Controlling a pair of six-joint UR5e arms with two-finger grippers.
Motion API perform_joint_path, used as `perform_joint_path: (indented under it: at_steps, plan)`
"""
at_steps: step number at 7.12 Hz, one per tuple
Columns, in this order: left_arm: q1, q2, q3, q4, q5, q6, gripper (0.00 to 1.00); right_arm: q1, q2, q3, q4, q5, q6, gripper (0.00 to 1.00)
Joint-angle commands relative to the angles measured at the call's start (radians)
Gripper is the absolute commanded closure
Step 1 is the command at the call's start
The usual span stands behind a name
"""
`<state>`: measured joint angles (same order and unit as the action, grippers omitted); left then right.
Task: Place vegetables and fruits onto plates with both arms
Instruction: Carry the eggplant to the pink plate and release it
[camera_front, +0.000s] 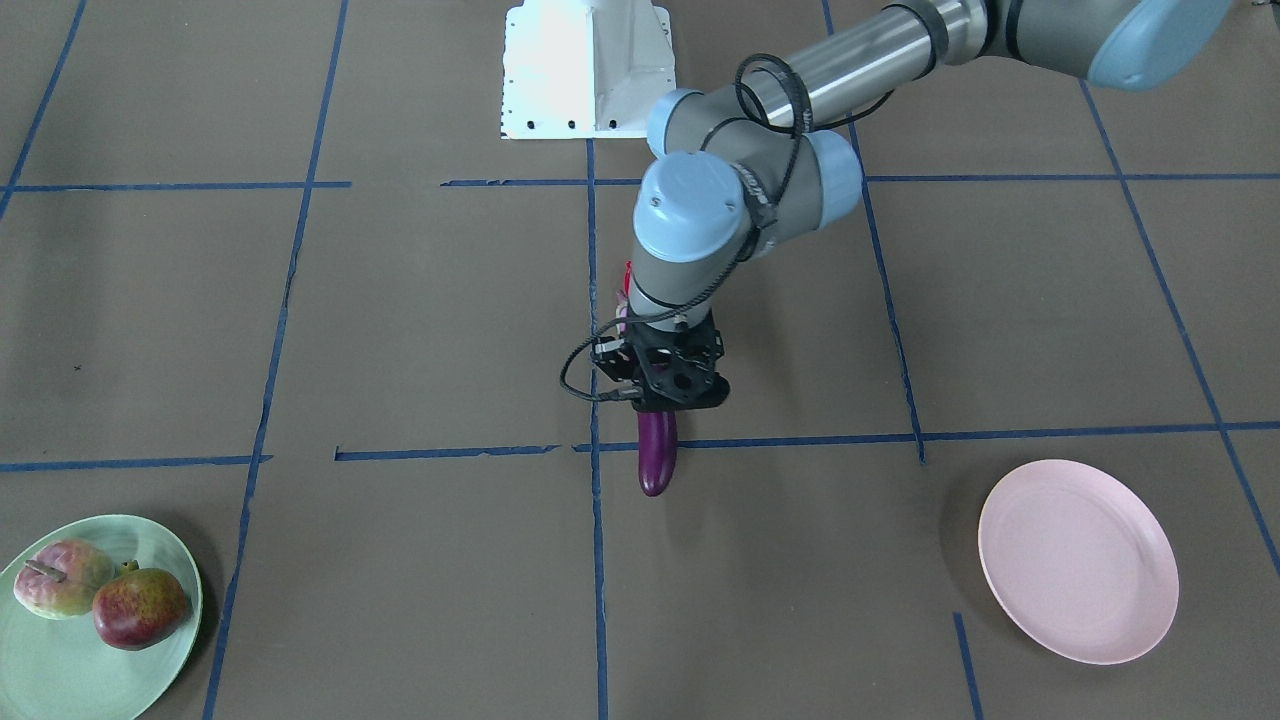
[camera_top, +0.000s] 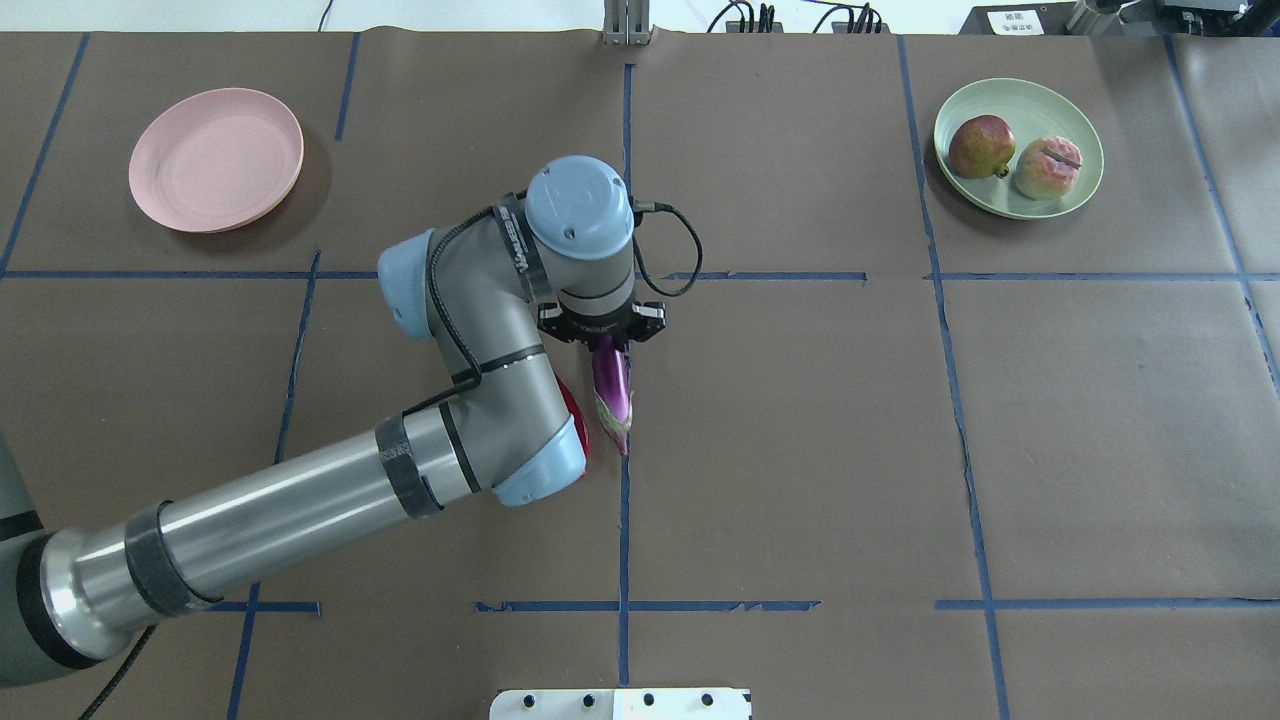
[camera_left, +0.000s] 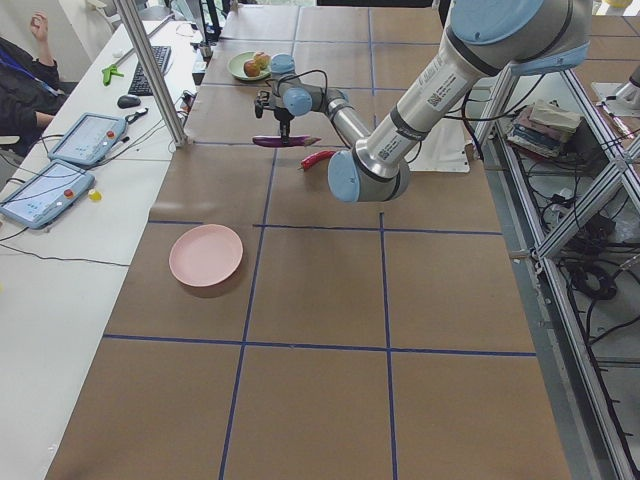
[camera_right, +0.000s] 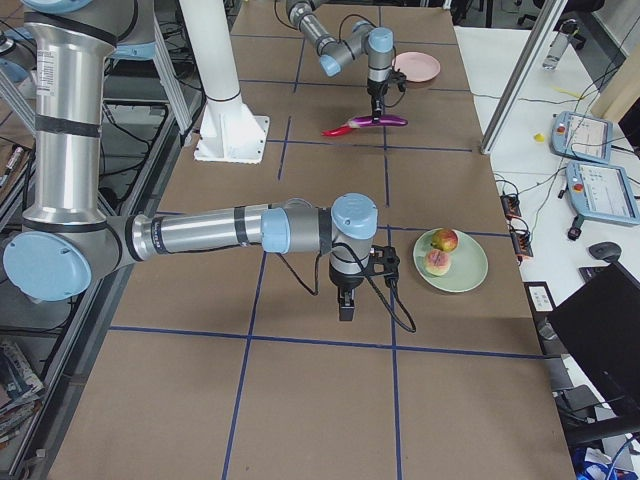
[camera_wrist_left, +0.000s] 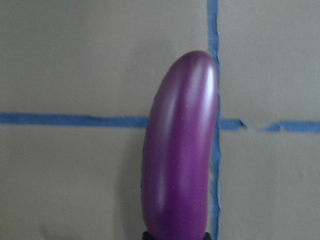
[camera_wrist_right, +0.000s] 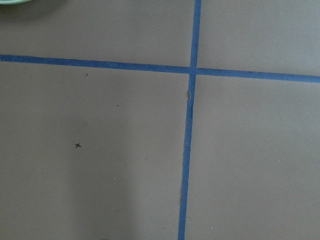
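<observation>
My left gripper points straight down at the table's middle and is shut on the purple eggplant, which sticks out level on both sides. The red chili pepper lies right beside it, mostly hidden under my left arm. The pink plate has nothing on it. The mint green plate holds the dark red pomegranate-like fruit and the peach-like fruit. My right gripper hangs well above the table beside the green plate; I cannot tell if it is open.
The white base block stands at the robot's edge of the table. Blue tape lines grid the brown surface. Tablets and a metal post stand on the white bench beyond the far edge.
</observation>
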<state>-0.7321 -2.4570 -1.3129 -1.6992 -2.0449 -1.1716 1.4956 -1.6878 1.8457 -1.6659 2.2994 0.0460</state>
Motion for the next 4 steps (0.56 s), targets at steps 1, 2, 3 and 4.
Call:
perform_joint_path:
  at_steps: [1, 2, 3, 4]
  plan:
    - [-0.209, 0.111, 0.006, 0.003, -0.098, 0.216, 1.00, 0.000, -0.001, 0.000, 0.000, 0.000, 0.002, 0.00]
    - [-0.301, 0.163, 0.050, 0.001, -0.100, 0.391, 1.00, 0.000, -0.001, 0.000, 0.000, 0.000, 0.002, 0.00]
    - [-0.367, 0.165, 0.128, -0.003, -0.100, 0.553, 1.00, 0.000, -0.001, 0.000, 0.000, 0.000, 0.002, 0.00]
    - [-0.389, 0.165, 0.209, -0.013, -0.098, 0.645, 1.00, 0.000, -0.001, 0.000, 0.000, 0.000, 0.002, 0.00]
